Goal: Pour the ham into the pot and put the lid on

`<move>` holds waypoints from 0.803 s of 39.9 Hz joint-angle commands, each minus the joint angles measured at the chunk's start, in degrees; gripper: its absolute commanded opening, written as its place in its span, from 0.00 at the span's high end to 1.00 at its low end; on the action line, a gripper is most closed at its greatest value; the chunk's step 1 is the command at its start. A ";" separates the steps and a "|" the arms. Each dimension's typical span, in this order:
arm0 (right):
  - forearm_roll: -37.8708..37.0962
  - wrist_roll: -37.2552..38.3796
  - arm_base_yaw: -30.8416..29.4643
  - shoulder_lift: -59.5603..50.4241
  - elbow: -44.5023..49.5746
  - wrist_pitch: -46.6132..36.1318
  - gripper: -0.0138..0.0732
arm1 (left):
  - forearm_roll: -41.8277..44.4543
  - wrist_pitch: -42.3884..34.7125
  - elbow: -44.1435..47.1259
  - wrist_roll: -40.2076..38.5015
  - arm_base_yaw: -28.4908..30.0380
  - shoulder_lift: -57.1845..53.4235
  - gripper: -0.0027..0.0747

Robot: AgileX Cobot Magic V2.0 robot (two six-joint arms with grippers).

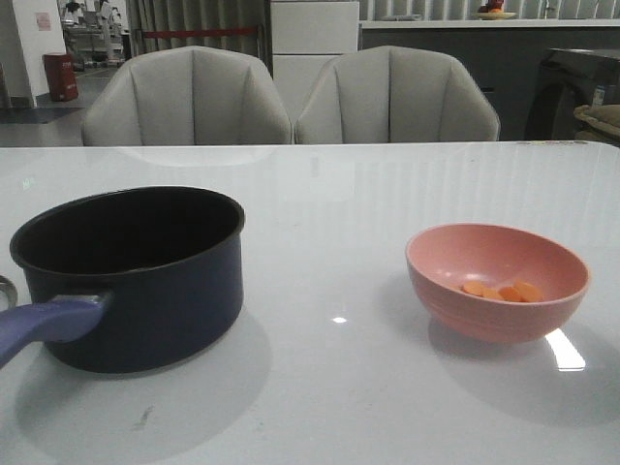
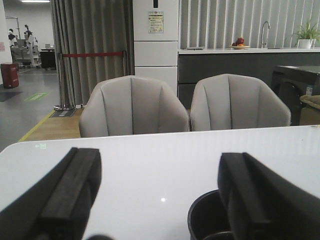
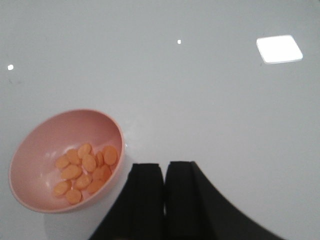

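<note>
The dark navy pot (image 1: 145, 291) stands at the left of the table, empty, its purple-blue handle (image 1: 48, 325) pointing to the near left. The ham (image 1: 504, 291) lies as small orange slices in a salmon-pink bowl (image 1: 465, 315) at the right. The right wrist view shows the ham (image 3: 85, 170) in the bowl (image 3: 35, 155), with my right gripper (image 3: 164, 167) shut and empty just beside the rim. My left gripper (image 2: 159, 165) is open and empty, with the pot (image 2: 202, 220) by one finger. A thin silver arc (image 1: 6, 289) at the left edge may be the lid; I cannot tell.
The white glossy table (image 1: 329, 378) reaches to a far edge, and two grey chairs (image 1: 184, 97) (image 1: 397, 97) stand behind it. Neither arm shows in the front view.
</note>
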 commanded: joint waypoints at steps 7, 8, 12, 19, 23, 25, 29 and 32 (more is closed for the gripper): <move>0.18 -0.94 -0.05 10.56 -8.20 5.03 0.50 | -0.51 -4.30 -1.51 -0.08 -0.31 0.54 0.29; 0.18 -0.94 -0.05 11.69 -9.11 5.88 0.46 | -0.51 -4.30 -1.51 -0.08 -0.31 0.54 0.29; 0.77 -0.94 -0.05 15.56 -12.14 7.88 0.32 | -0.51 -4.30 -1.51 -0.08 -0.31 0.54 0.29; 9.49 -2.87 0.48 24.39 -17.63 11.59 0.28 | -0.51 -4.30 -1.51 -0.08 -0.31 0.54 0.29; 12.55 -4.61 1.10 30.60 -21.80 14.49 0.28 | -0.51 -4.30 -1.51 -0.08 -0.31 0.54 0.29; 14.32 -5.39 1.30 33.56 -23.77 15.69 0.28 | -0.51 -4.30 -1.51 -0.08 -0.31 0.54 0.29; 16.05 -7.60 1.80 39.14 -27.36 16.67 0.28 | -0.59 -4.30 -1.51 -0.08 -0.31 0.54 0.29; 16.70 -7.76 1.85 42.75 -29.72 17.21 0.28 | -0.59 -4.30 -1.51 -0.08 -0.31 0.54 0.29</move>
